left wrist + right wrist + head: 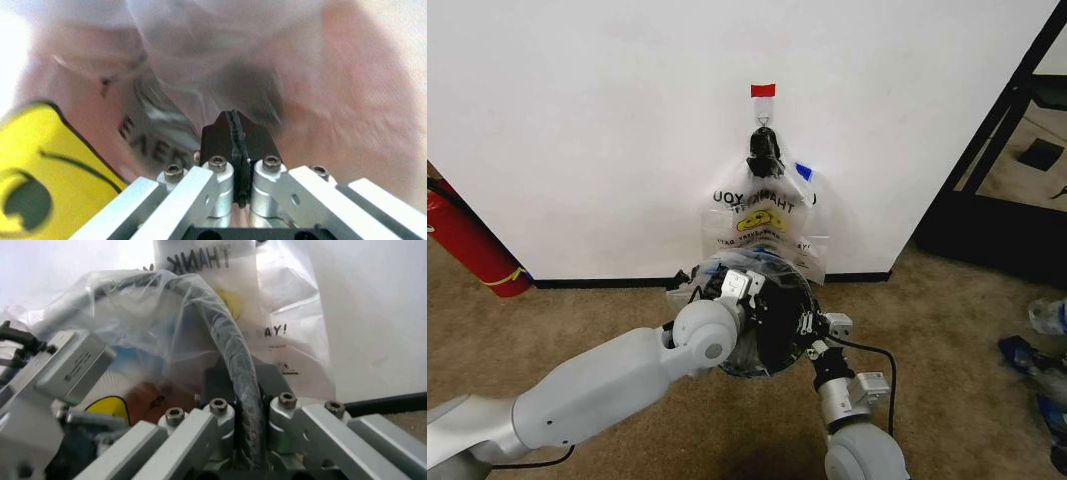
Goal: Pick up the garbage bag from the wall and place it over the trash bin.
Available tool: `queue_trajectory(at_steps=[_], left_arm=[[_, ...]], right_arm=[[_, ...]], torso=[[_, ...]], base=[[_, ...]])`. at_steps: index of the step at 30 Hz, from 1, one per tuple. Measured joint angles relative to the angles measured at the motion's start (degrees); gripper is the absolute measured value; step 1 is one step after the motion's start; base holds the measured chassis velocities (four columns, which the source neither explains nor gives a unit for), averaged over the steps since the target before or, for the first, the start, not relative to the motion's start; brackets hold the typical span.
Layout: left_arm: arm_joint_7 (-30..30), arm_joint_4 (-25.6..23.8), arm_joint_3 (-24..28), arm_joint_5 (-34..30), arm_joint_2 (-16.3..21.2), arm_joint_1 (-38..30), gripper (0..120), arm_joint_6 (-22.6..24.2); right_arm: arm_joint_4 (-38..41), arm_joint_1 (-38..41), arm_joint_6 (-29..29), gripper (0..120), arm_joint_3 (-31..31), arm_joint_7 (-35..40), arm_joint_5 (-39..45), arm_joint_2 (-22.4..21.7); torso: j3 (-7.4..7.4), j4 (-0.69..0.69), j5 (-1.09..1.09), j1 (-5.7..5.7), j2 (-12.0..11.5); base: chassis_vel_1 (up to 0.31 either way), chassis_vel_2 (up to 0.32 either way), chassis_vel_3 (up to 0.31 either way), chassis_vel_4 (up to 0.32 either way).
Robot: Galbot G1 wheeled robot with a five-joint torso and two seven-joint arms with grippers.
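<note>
Left gripper (238, 131) sits inside the trash bin's opening, near its middle, and you can see its fingers (250, 137) pressed together on a fold of the garbage bag (143, 315). That clear film is draped over the bin's rim, which stands on the carpet (607, 310) just in front of the wall (607, 120). More bags (765, 215) hang from the hook (763, 122) under red tape (763, 90). Right gripper (245, 407) is at the bin's right rim, fingers clamped on the film-covered wire edge
</note>
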Motion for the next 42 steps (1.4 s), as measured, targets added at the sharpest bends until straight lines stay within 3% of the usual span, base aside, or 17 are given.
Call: queue_trajectory(at_steps=[4, 14, 25, 32, 42], left_arm=[[-0.92, -0.51, 0.82, -2.32, 0.68, -0.67, 0, 1.46], [-1.37, 1.01, 4.33, -1.28, 0.67, -1.34, 0, 3.29], [-2.13, 0.87, 2.38, -13.71, -2.22, -2.21, 0, 3.2], [-0.6, 3.46, 0.32, -13.82, -4.88, -0.77, 0, -1.43], [0.52, 4.49, -1.13, -10.55, -4.55, 0.92, 0, -5.61]], right_arm=[[0.52, -0.16, 0.0, 1, 0.18, -0.12, -0.26, -0.49], [1.53, -0.23, 0.03, 1, 0.57, -0.39, -0.12, -1.84], [0.8, 0.39, 0.03, 1, 0.67, -0.31, 0.44, -2.51], [0.49, -0.11, 0.26, 1, 0.51, -0.35, 0.06, -2.15], [0.28, -0.14, 0.35, 1, -0.04, -0.33, 0.05, -1.54]], torso=[[0.0, -0.01, 0.0, 0.0, 0.0], [0.0, -0.01, 0.0, 0.0, 0.0], [0.0, -0.01, 0.01, 0.0, 0.0], [0.0, -0.01, 0.0, 0.0, 0.0], [0.0, -0.01, 0.0, 0.0, 0.0]], base=[[0.0, 0.0, 0.0, 0.0], [0.0, 0.0, 0.0, 0.0], [0.0, 0.0, 0.0, 0.0], [0.0, 0.0, 0.0, 0.0], [0.0, 0.0, 0.0, 0.0]])
